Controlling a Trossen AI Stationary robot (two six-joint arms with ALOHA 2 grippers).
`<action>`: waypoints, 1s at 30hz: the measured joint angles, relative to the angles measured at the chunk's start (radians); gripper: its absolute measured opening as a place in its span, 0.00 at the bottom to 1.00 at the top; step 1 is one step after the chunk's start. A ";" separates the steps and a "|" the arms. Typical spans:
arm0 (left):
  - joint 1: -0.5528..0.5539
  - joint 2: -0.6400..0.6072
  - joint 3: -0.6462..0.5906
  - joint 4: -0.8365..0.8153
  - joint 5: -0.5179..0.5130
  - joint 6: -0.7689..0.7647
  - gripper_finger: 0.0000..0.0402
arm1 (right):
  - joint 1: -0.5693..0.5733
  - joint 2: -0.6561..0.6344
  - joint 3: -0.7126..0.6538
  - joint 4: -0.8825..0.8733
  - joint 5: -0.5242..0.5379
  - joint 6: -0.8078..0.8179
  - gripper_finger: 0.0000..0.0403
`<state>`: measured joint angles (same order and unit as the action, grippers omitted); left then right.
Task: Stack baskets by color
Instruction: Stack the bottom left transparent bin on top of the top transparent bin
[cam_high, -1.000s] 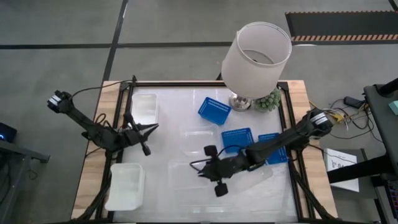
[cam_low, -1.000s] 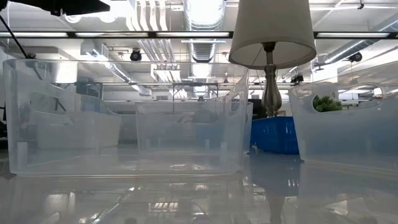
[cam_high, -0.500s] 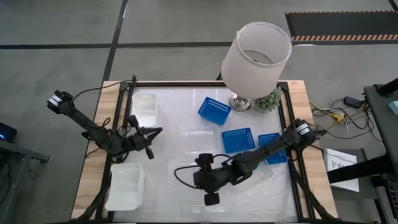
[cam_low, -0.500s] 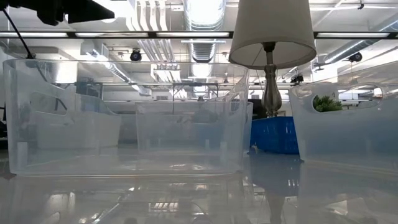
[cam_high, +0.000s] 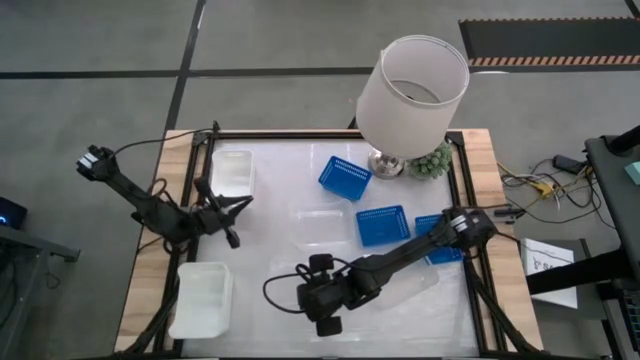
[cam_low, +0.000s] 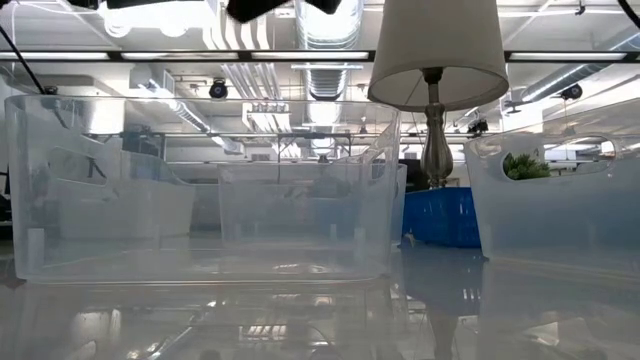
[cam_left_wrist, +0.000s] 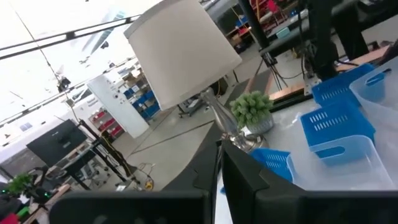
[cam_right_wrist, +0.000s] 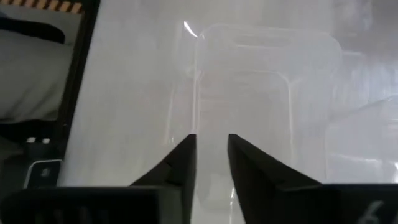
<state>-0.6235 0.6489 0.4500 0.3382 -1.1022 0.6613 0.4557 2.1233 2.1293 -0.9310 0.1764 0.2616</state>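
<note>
Three blue mesh baskets (cam_high: 345, 177) (cam_high: 382, 224) (cam_high: 440, 238) sit on the table's right half. One white basket (cam_high: 232, 172) stands at the far left, another white basket (cam_high: 203, 298) at the near left. Clear baskets (cam_high: 320, 214) (cam_high: 425, 282) rest on their bottoms mid-table. My right gripper (cam_high: 306, 296) (cam_right_wrist: 211, 146) hangs open above a clear basket (cam_right_wrist: 267, 87) near the front, slanting down and touching nothing. My left gripper (cam_high: 243, 204) (cam_left_wrist: 219, 177) is shut and empty, held level above the table's left side.
A lamp with a big white shade (cam_high: 412, 90) and a small green plant (cam_high: 432, 160) stand at the far right. A black frame (cam_high: 330, 134) runs round the table. In the low view, clear baskets (cam_low: 305, 215) (cam_low: 560, 200) fill the foreground.
My right gripper has travelled toward the table's left and near edges, over the clear basket at the front, tipping further downward as the arm stretched out. No basket has moved.
</note>
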 joint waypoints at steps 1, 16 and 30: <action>0.000 -0.006 -0.001 -0.001 0.003 0.002 0.01 | 0.000 0.012 0.011 -0.001 0.000 -0.003 0.26; -0.017 -0.027 -0.004 0.004 0.008 -0.025 0.01 | -0.017 0.099 0.001 0.131 -0.049 -0.046 0.45; -0.041 -0.001 -0.004 0.005 0.008 -0.027 0.01 | -0.038 0.139 -0.074 0.212 0.018 -0.063 0.33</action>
<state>-0.6643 0.6476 0.4458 0.3433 -1.0943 0.6346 0.4179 2.2620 2.0551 -0.7190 0.1941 0.1984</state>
